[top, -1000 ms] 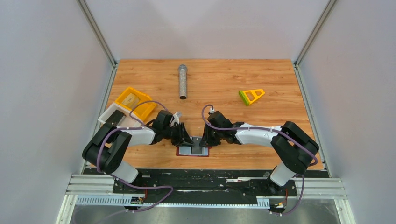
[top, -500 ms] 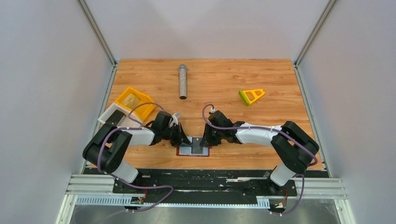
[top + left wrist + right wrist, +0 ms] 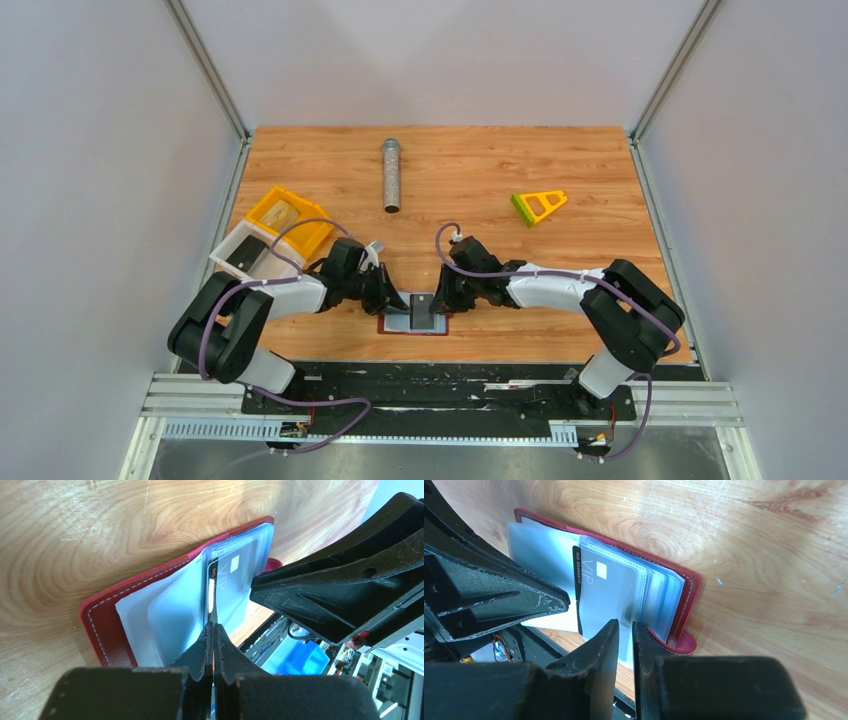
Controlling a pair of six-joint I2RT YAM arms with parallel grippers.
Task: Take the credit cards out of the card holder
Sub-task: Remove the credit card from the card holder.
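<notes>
Your L gripper [image 3: 212,630] is pinched shut on the bare black edge of the dark card [image 3: 212,572]. Only the card's thickness sits btwn the fingertips.

That card is partway out of its clear pocket. The black strip w/ "NO" lettering is exposed. The rest, w/ "VIP" and the chip, shows grey under the sleeve.

The card holder [image 3: 102,625] lies open and flat on the table [image 3: 480,170], at the near edge, centred btwn your two arms. Red cover is down, blue-grey pockets up.

Your R gripper [image 3: 625,632] comes in from the opposite side, its fingers just beside the L ones. Its jaws are nearly closed, w/ a slim gap, and are clamped on the near edge of the card holder's pocket leaves, just beside the snap tab [image 3: 684,642].

Elsewhere:
- A tan-gold card [image 3: 283,212] lies in the yellow tray [image 3: 262,208] at far L.
- A white tray [image 3: 232,247] touches the yellow one on its near side.
- A metal tube [image 3: 391,175] lies lengthwise toward the back centre.
- A yellow-green triangular piece [image 3: 539,206] sits to the R, well apart from the holder.
</notes>
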